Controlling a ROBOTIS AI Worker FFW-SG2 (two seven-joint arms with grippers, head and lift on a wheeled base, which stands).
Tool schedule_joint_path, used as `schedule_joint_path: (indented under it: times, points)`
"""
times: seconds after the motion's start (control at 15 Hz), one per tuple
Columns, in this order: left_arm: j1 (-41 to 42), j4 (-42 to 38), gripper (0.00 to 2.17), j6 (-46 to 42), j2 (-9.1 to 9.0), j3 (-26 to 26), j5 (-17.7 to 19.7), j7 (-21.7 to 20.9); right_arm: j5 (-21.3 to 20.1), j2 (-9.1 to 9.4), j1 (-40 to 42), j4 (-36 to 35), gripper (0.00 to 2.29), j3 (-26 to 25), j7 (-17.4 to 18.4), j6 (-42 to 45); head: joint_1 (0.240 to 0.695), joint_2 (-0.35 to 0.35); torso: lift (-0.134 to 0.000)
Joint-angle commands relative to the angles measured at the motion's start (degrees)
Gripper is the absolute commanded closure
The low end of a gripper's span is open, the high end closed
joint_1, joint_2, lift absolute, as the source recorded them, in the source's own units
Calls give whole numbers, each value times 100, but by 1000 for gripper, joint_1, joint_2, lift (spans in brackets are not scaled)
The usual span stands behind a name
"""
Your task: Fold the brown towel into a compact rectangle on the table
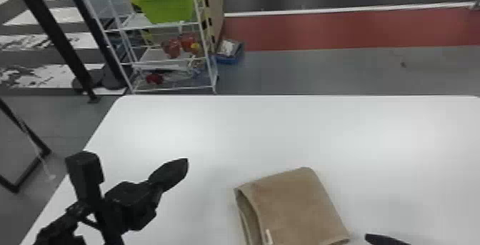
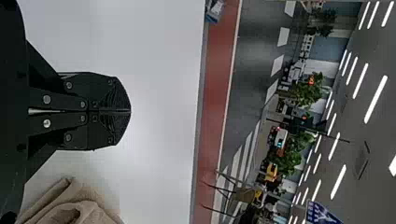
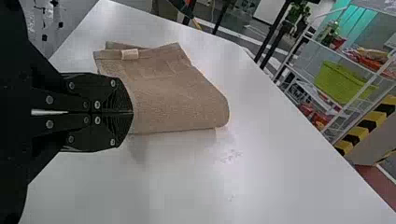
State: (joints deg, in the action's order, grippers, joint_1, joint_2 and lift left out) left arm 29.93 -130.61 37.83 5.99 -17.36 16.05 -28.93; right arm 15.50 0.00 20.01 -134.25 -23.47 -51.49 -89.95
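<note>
Brown towel lies folded on the white desk, at its near side and a little right of the middle in the head view, where its lower part runs past the bottom edge. It forms a layered, four-sided bundle: the layers part along the side facing the robot's left, and the right wrist view shows a smooth, rounded bend at one end, with the hems slightly out of line at the other. A small pale label sits on the hem near the parted side; whether it carries writing is too blurred to tell. The left pincer is above the desk, well apart from the towel on the robot's left, and in its wrist view the two black fingers meet along their length, narrow, with nothing between them. The right pincer has its tip near the towel's corner on the robot's right, apart from it, and its fingers are likewise pressed together and bare. Faint marks dot the desk beyond the rounded bend, too slight to read. Past the desk stands a white rack holding a green bin, with a blue box on the floor beside it. A blue sign with white markings shows farther off in the left wrist view.
</note>
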Motion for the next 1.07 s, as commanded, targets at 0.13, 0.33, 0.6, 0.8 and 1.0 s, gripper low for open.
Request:
schedule_joint_path:
  times: [0.13, 0.33, 0.6, 0.8, 1.0]
  points:
    - [22, -114, 1865, 80, -1, -31, 38, -8, -135, 5, -217, 118, 2044, 88, -62, -13, 695, 132, -122]
    - [-4, -70, 1865, 80, -1, -13, 29, 1, -3, 5, 91, -190, 2044, 18, -133, -13, 695, 140, -122]
    - [-31, -52, 1865, 80, -1, -49, 38, -16, -276, 5, 196, -110, 2044, 9, -177, -13, 695, 135, -122]
    - [-31, -35, 1865, 80, -1, -75, 47, -69, -434, 5, 214, -58, 2040, 220, -159, -13, 695, 130, -122]
    - [-31, -43, 1865, 80, -10, -75, 47, -69, -495, 5, 108, 171, 2040, 458, -19, -13, 695, 149, -122]
